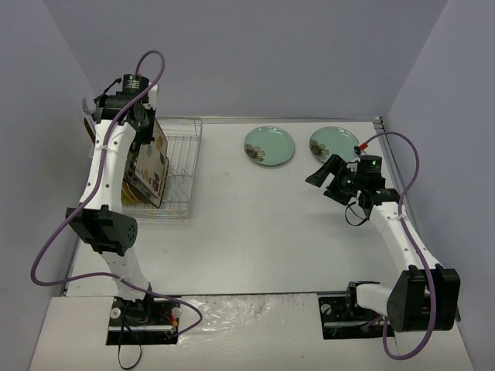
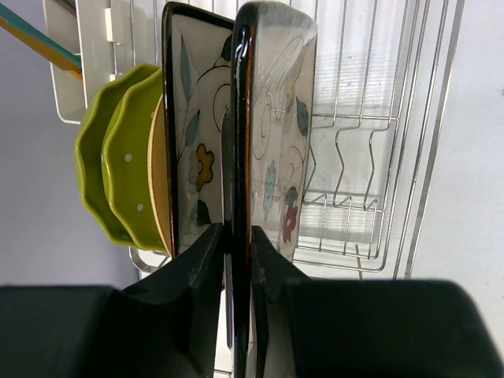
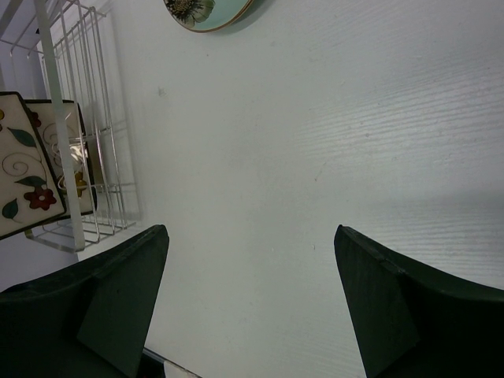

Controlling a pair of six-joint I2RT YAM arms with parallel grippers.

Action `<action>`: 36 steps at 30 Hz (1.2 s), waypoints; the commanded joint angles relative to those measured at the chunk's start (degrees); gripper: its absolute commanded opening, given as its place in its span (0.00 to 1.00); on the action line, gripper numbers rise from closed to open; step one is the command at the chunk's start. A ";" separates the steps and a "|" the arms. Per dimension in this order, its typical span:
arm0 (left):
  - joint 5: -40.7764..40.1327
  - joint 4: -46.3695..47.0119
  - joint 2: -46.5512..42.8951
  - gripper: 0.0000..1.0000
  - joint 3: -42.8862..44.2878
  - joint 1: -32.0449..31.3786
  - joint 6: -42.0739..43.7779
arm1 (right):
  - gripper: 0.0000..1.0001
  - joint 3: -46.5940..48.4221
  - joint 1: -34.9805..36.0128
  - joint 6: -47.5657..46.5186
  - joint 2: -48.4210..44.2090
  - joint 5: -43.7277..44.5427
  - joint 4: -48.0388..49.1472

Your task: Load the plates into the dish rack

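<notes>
The dish rack (image 1: pixel 184 147) stands at the table's left, with several plates upright in it. In the left wrist view, two lime-green dotted plates (image 2: pixel 126 157), a cream plate's edge (image 2: pixel 160 181) and a square floral plate (image 2: pixel 197 134) stand side by side. My left gripper (image 2: pixel 237 236) is shut on the dark rim of a second square floral plate (image 2: pixel 276 118), held upright over the rack (image 2: pixel 370 157). Two pale teal plates (image 1: pixel 269 144) (image 1: pixel 334 144) lie flat at the back. My right gripper (image 1: pixel 319 176) hovers open near them, with nothing between its fingers (image 3: pixel 250 229).
A white utensil holder (image 2: pixel 87 55) with a teal-handled utensil sits at the rack's end. Grey walls close in the table on three sides. The right wrist view catches one teal plate (image 3: pixel 206 12) and the rack's side (image 3: pixel 87 118).
</notes>
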 commanded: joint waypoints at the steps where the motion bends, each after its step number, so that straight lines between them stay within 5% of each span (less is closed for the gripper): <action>1: -1.73 5.02 -4.46 0.00 2.72 0.11 -2.94 | 0.83 1.82 -0.40 -0.90 0.55 -1.50 3.41; 36: 3.54 1.15 5.53 0.03 2.53 2.19 -4.40 | 0.83 1.87 -2.36 -1.25 2.99 -1.68 4.49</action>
